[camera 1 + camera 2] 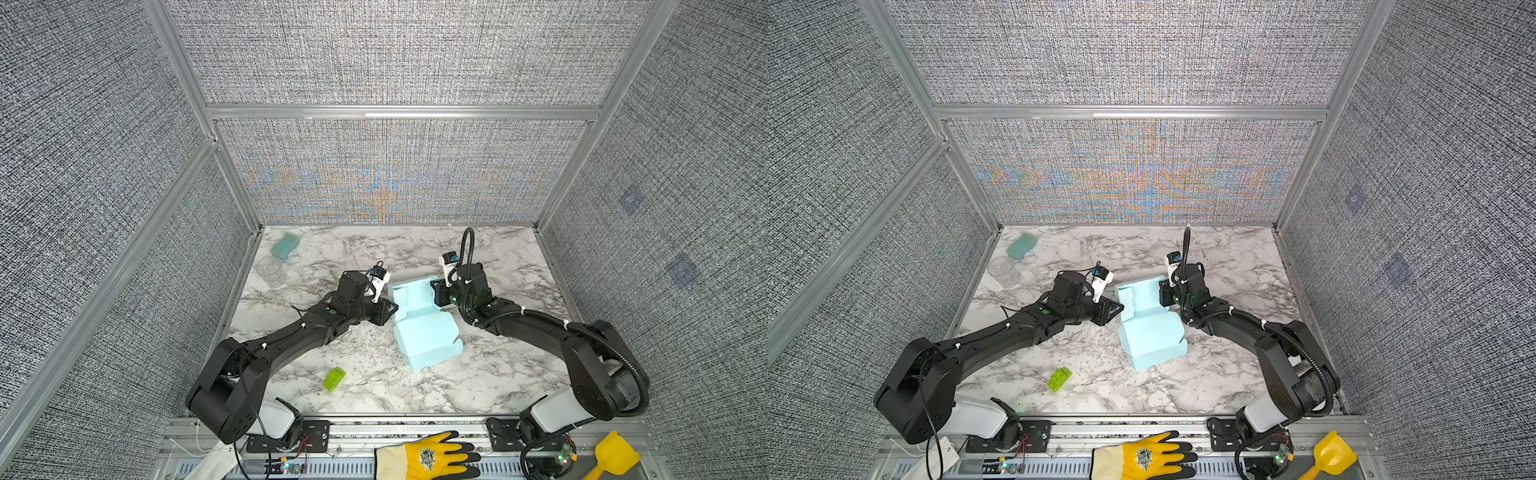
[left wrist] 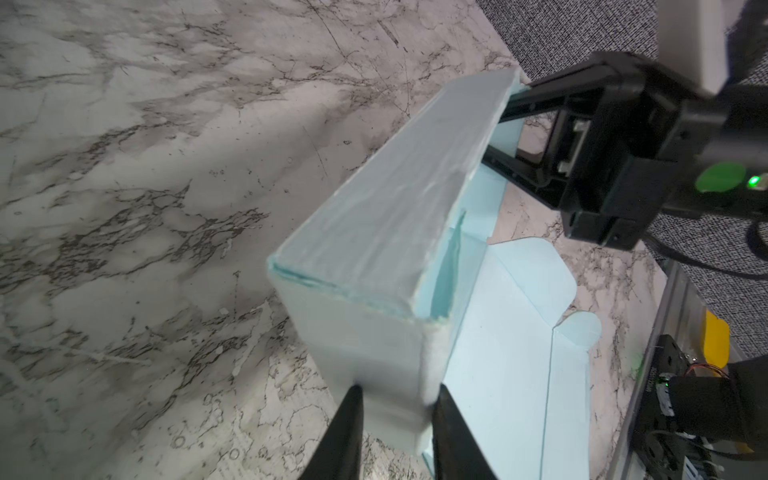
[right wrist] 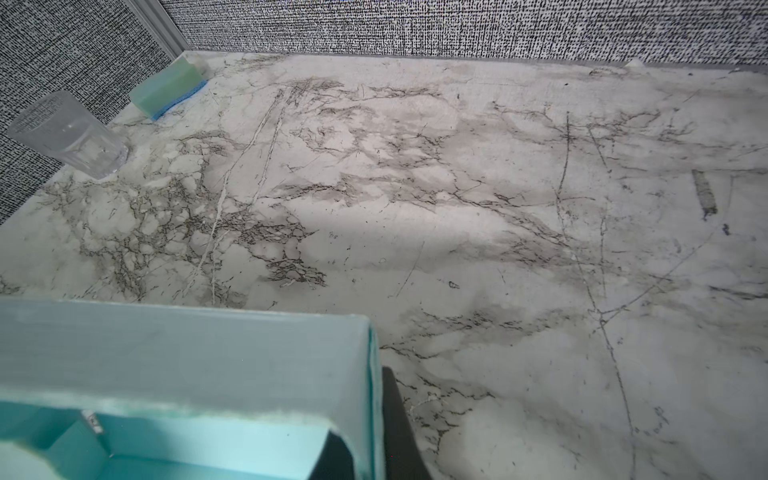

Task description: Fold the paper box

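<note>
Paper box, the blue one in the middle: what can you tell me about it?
The paper box is pale blue thin card, creased and half folded. Its far part stands up as walls around an open tray; its near part, a lid flap with rounded tabs, rests on the marble table. The right arm's jaws pinch one wall. The left arm's jaws straddle the opposite end, standing apart.

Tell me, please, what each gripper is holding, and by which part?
The right gripper is shut on the box at its right wall, one finger inside. The left gripper straddles the left wall; it does not grip it yet.
</note>
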